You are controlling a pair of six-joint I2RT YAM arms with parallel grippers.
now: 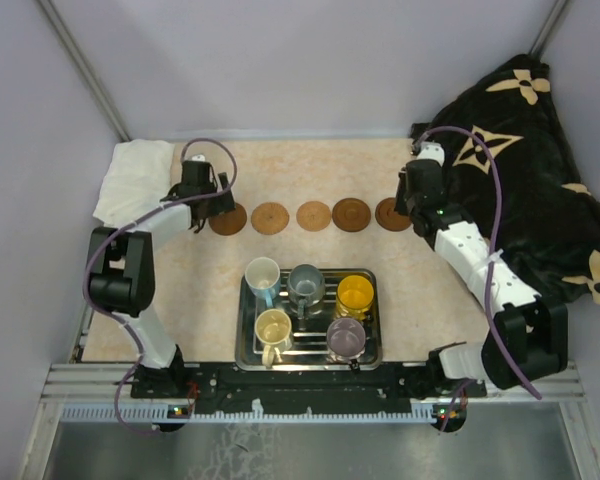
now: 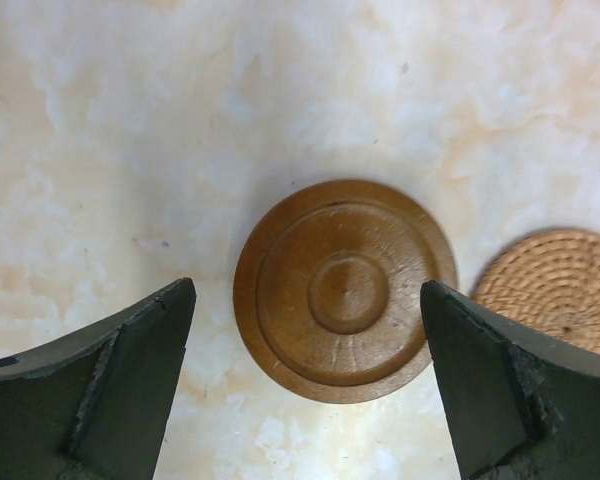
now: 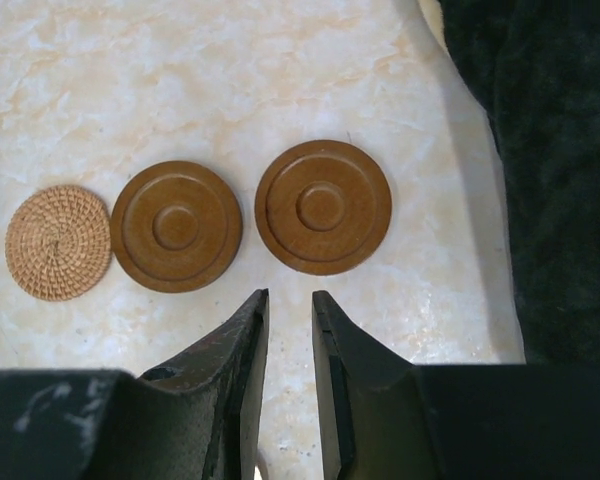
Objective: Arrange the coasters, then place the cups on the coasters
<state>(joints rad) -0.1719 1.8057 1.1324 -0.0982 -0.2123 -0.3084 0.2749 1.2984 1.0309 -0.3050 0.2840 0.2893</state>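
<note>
Five coasters (image 1: pixel 310 216) are laid in a row mid-frame. Cups (image 1: pixel 305 285) are not yet placed, all in tray (image 1: pixel 372 335). Left tool (image 2: pixel 307 300) is spread, right tool (image 3: pixel 290 300) narrowly parted; nothing is held.

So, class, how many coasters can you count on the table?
5, in one row beyond the tray: far-left coaster, second coaster, middle coaster, fourth coaster, far-right coaster. None seems hidden.

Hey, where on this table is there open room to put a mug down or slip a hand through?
Bare table lies beyond the coaster row, toward the far edge, and on both sides of the tray. Crowded: the tray, packed with five mugs, and the coaster row, with only slim gaps between discs.
</note>
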